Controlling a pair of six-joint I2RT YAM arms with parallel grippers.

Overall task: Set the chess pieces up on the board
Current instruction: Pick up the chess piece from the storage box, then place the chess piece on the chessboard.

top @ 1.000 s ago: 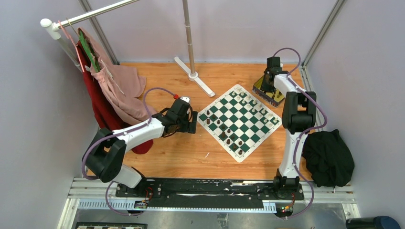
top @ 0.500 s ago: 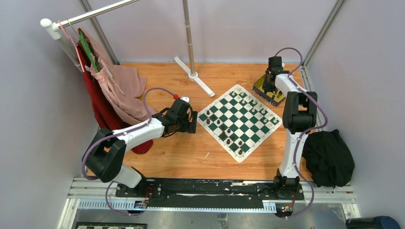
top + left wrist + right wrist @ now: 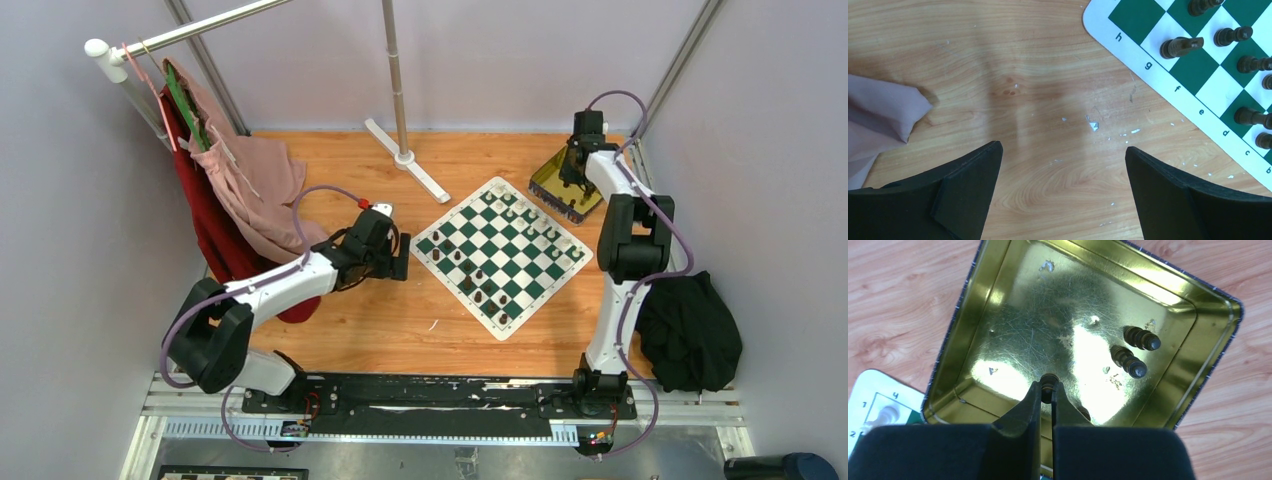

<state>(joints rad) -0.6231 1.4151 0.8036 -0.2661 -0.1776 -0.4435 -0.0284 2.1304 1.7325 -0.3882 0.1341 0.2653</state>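
Chess pieces (image 3: pixel 1180 46) partly set out on board (image 3: pixel 500 245), dark and cream; kinds too small to tell from above. Right fingers (image 3: pixel 1054 396) pressed together, pinching top of dark piece (image 3: pixel 1048 380) inside gold tin (image 3: pixel 963 340); piece's body showing between and just beyond fingertips. Two more dark pieces (image 3: pixel 1140 338) lie loose in tin, another dark shape half hidden behind finger. Left fingers (image 3: pixel 988 157) spread wide above bare bench (image 3: pixel 1023 75), holding nothing; board corner cut off at frame edge, pink cloth (image 3: pixel 878 110) at left.
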